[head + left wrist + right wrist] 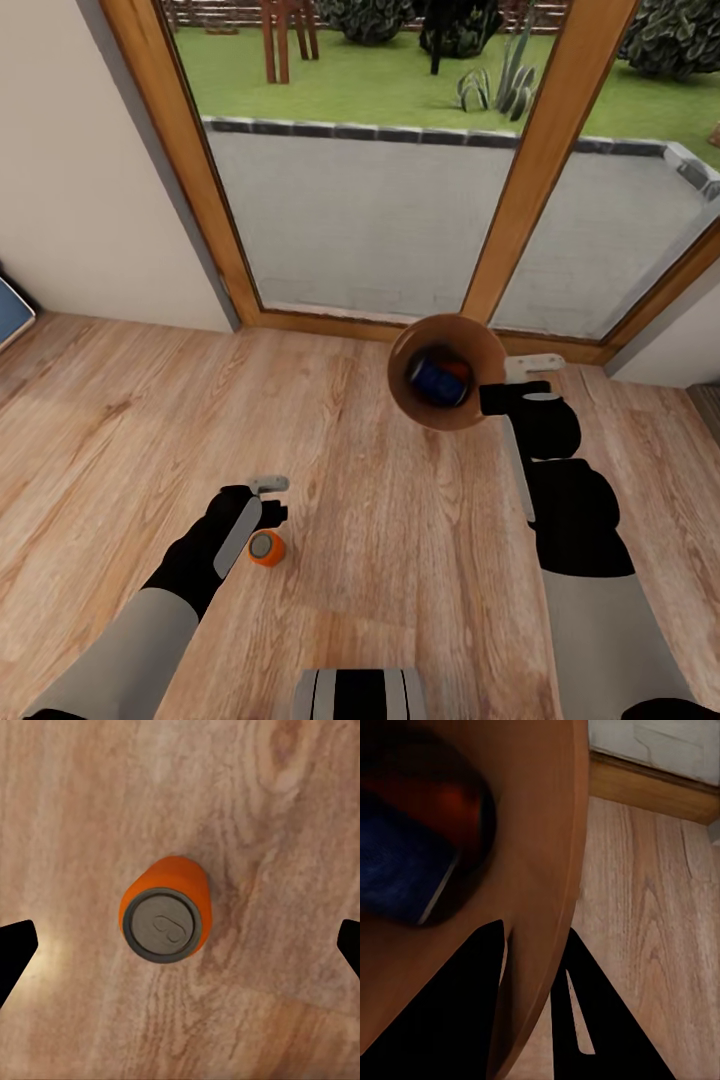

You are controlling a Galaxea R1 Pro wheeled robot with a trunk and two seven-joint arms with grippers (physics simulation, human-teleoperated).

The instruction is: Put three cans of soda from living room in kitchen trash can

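My right gripper [497, 397] pinches the rim of the bin [447, 372], held near the glass door [400, 160], a blue can [436, 380] and an orange one inside. My left gripper [268, 500] hangs open above another orange can [266, 548] upright on the plank floor [400, 560].

Under my left gripper [180, 941] the orange can [166, 916] looks like smooth painted metal with a dull grey matt lid. The floor [400, 560] is light wood planking, grainy and knotted, low sheen. My right gripper [536, 979] pinches the bin's [540, 832] smooth, matt orange-brown wall; inside lies a glossy dark blue can [436, 379].
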